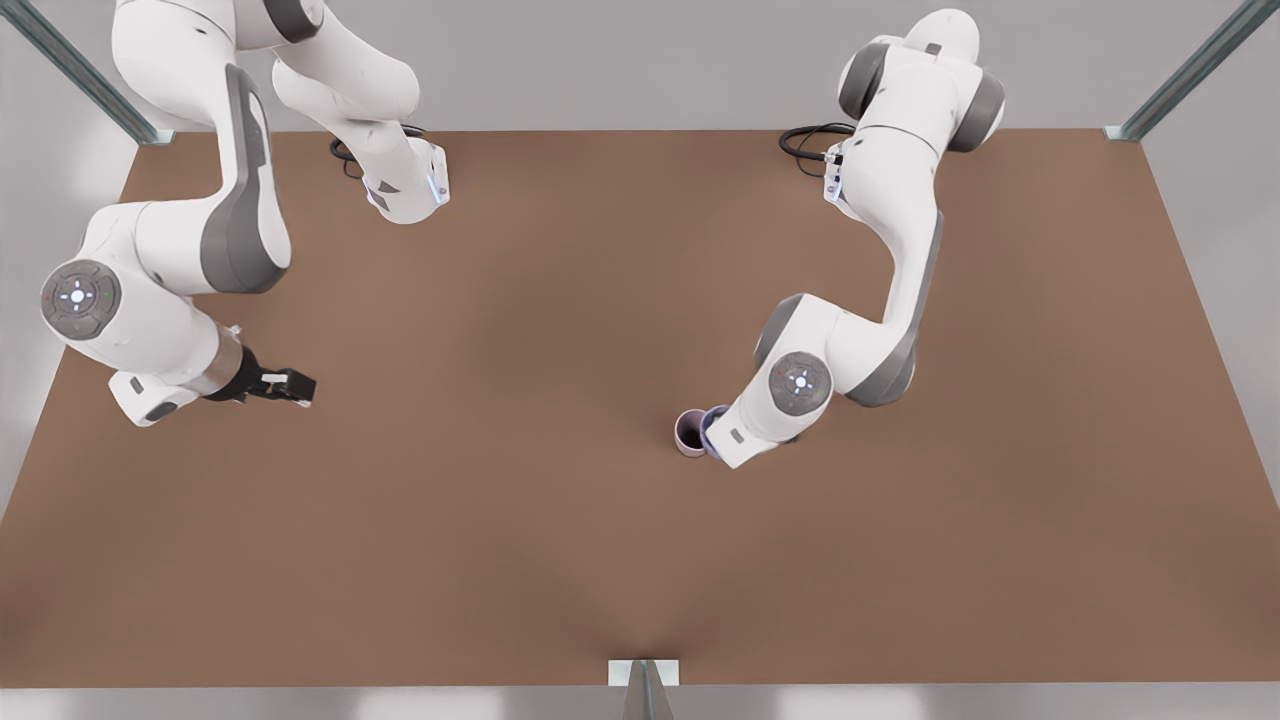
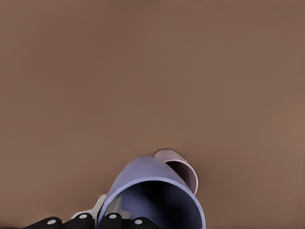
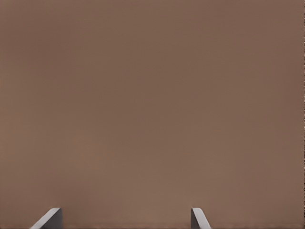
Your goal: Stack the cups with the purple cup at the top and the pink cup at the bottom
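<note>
The left gripper (image 2: 112,220) clamps the purple cup (image 2: 152,198) by its rim (light, stiff, probably slick), just beside the pink cup (image 1: 689,431) on the table (image 1: 560,560). The right gripper (image 1: 285,385) waits, fingers spread, well apart.

Two cups (image 1: 698,432), apparently; two arms (image 1: 880,300).
</note>
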### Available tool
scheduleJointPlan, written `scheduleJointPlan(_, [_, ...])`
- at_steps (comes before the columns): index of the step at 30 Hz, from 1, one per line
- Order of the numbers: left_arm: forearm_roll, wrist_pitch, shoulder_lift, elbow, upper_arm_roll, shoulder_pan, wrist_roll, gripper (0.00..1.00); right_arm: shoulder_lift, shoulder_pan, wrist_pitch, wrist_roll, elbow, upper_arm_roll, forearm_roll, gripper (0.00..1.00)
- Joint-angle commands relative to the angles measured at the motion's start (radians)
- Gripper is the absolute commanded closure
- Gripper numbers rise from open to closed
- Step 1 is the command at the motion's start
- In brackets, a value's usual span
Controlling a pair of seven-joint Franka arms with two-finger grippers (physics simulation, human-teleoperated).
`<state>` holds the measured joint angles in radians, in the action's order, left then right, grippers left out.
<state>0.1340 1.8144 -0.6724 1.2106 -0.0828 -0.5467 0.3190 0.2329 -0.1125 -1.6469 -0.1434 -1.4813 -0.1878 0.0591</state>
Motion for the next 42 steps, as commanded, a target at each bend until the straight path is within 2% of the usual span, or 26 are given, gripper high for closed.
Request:
scheduleJointPlan(1, [0.058,0.037,-0.001,-0.002,0.002,0.001,0.506,0.79,-0.001,-0.004,0.018,0.061,0.0,0.002,0.001,0.0])
scheduleJointPlan(11, [0.058,0.056,-0.01,0.015,0.003,-0.001,0.491,0.79,0.005,0.0,0.018,0.082,0.003,0.002,0.001,0.0])
scheduleJointPlan(16, [0.053,0.01,0.01,0.035,0.046,-0.006,0.502,0.79,0.006,-0.001,0.019,0.081,0.003,0.002,-0.001,0.0])
scheduleJointPlan(22, [0.047,-0.012,0.019,0.066,0.049,-0.03,0.497,0.79,0.008,-0.004,0.024,0.081,0.001,0.002,-0.002,0.0])
scheduleJointPlan(42, [0.035,0.076,0.013,0.095,0.049,-0.019,0.483,0.79,0.009,-0.016,0.03,0.082,0.0,0.004,-0.004,0.0])
